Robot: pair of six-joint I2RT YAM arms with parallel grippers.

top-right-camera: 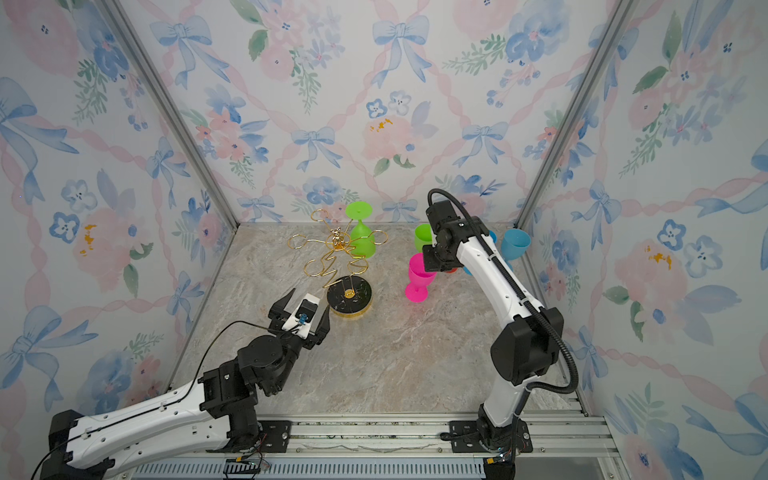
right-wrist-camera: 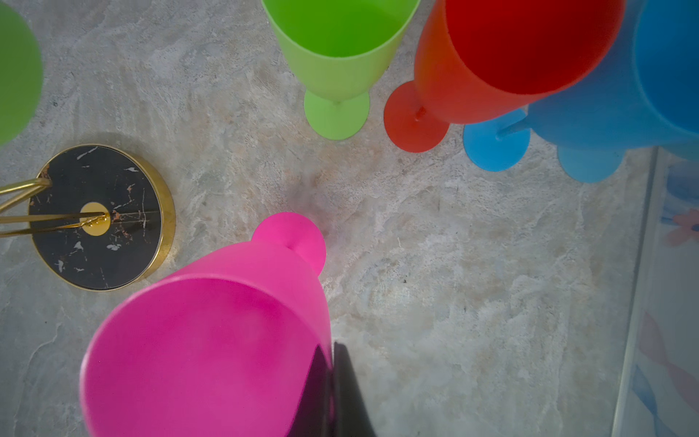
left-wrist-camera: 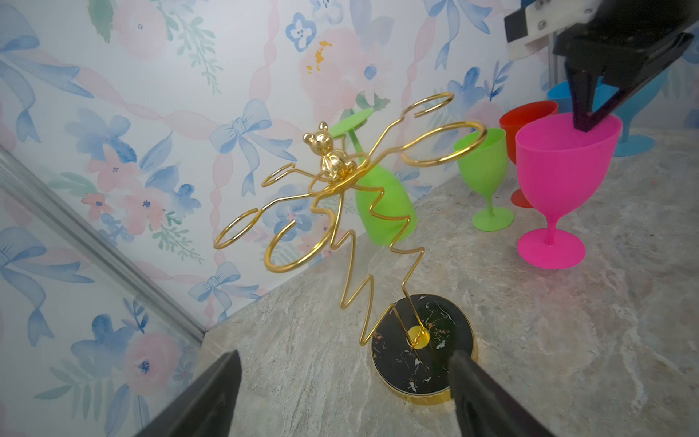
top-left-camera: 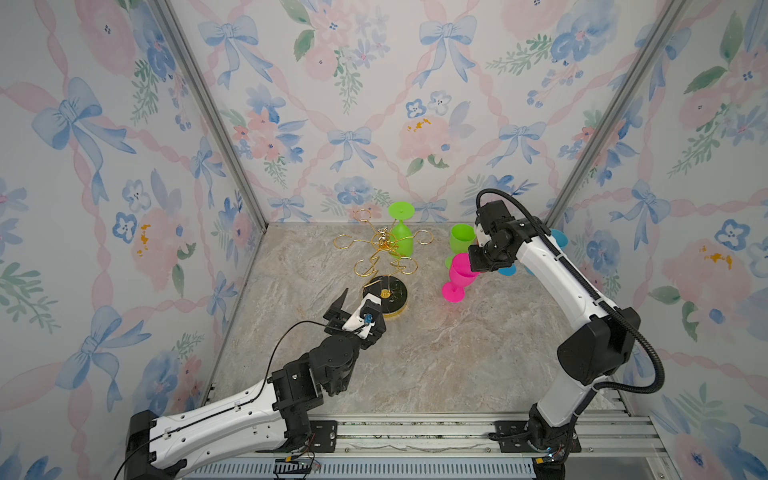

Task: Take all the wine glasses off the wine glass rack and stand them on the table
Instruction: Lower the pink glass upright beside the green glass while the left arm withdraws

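**Rack.** The wine glass rack [top-left-camera: 384, 249] stands upper centre in both top views, on a matte, stone-veined table [top-left-camera: 436, 353]. It is thin polished gold wire: a zigzag stem, open-ring arms spreading from a hub, and a small glossy bear figure [left-wrist-camera: 327, 155] on top. Its base [left-wrist-camera: 423, 352] is a flat round disc, black with pale and orange veining and a gold rim.

**Glass on rack.** One hanging green wine glass [top-left-camera: 401, 241] is upside down on the far side of the rack, foot uppermost. It is opaque, satin plastic.

**Right gripper.** The right gripper [right-wrist-camera: 332, 382] is pinched on the thin rim wall of the pink wine glass [left-wrist-camera: 563, 162], one finger inside the bowl and one outside. This glass is upright, right of the rack and clear of it. Its round foot is held just above the table.

**Left gripper.** The left gripper [left-wrist-camera: 346, 353] is spread wide and holds nothing. It is raised well above the base at lower centre of the wrist frame.

**Other items.** A standing green glass [right-wrist-camera: 340, 45], a red glass [right-wrist-camera: 510, 56] and blue glasses [right-wrist-camera: 624, 94] are clustered upright beyond the pink one.
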